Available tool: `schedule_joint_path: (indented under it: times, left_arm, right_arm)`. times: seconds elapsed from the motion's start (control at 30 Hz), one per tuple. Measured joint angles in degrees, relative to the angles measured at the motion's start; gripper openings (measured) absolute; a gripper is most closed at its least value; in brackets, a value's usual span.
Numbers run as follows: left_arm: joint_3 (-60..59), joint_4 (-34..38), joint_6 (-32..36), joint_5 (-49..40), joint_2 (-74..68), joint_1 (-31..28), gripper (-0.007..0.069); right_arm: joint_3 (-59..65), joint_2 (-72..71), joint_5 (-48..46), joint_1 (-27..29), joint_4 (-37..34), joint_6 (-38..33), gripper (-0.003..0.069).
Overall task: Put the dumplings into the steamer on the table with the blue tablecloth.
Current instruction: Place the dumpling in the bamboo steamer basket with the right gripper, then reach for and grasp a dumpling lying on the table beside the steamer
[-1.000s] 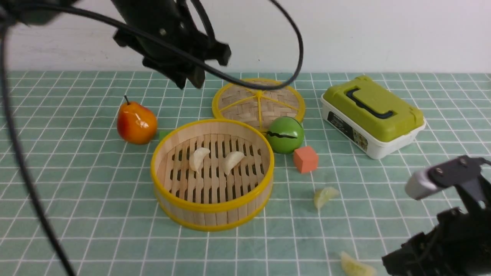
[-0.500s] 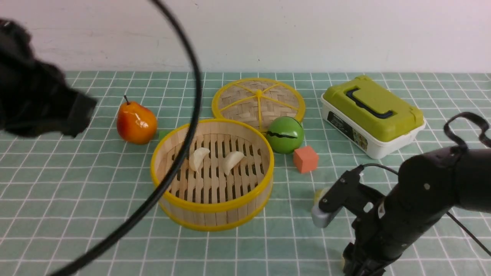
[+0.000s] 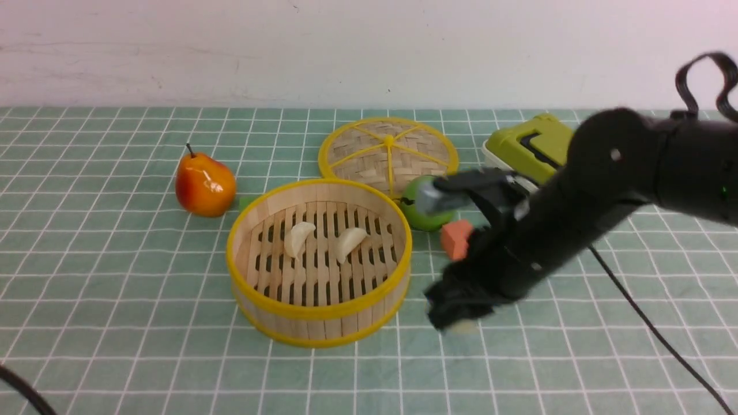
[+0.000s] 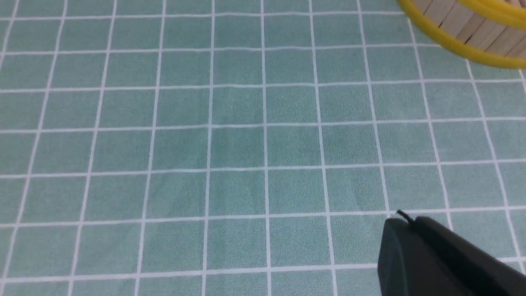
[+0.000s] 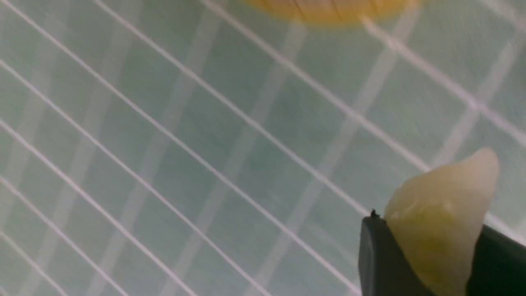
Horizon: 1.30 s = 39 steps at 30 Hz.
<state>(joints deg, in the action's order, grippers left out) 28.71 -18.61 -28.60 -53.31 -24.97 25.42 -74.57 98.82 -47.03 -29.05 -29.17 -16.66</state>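
1. Right gripper (image 3: 459, 316): clamped on a yellow-green dumpling (image 5: 441, 213). The wrist view shows a dark finger (image 5: 376, 255) on each side, with the pale tip sticking out past them.
2. In the front view that dumpling is only a pale blur under the gripper tip, well above the tablecloth (image 3: 115, 276). It doesn't touch the cloth.
3. The gripper is outside the steamer (image 3: 318, 311), just beside its front-right wall. The steamer's yellow rim is a blur at the edge of the right wrist view.
4. The right arm comes in from the robot's right and slants down toward the steamer. It covers part of the green ball (image 3: 424, 216), the orange cube (image 3: 454, 241) and the green-lidded box (image 3: 533, 147).
5. The steamer is upright on the table, mid-frame. Two white dumplings (image 3: 298, 237) lie side by side on its slatted floor, apart from each other.
6. The woven lid (image 3: 389, 151) lies flat behind the steamer, and the ball is just beside the lid's front-right edge.
7. The pear (image 3: 204, 184) stands upright to the left of the steamer, near it but not touching.
8. Left gripper (image 4: 404, 234): only one dark finger shows in its wrist view, over bare cloth, and the jaws are shut. The steamer's base is at the corner of that view, well apart from the finger.
9. The front view shows none of the left arm, just a black cable (image 3: 20, 389) at the lower-left corner.
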Motion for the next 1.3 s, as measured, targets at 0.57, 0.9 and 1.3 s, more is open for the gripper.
schedule_joint_path:
  times: [0.57,0.9,1.3]
  left_arm:
    - [-5.4,-0.2,-0.1,10.3,15.6,0.0,0.0016]
    - [-5.4,-0.2,-0.2,10.3,15.7,0.0,0.0023]
    - [-5.4,-0.2,-0.2,10.3,15.7,0.0,0.0027]
  right_arm:
    - [-29.9,28.9,8.0,-8.9,3.9,16.1,0.0216]
    - [-30.4,24.9,6.6,-7.9,6.3,22.0,0.0474]
    - [-18.9,10.4,-1.4,2.7,30.3,35.8,0.0459]
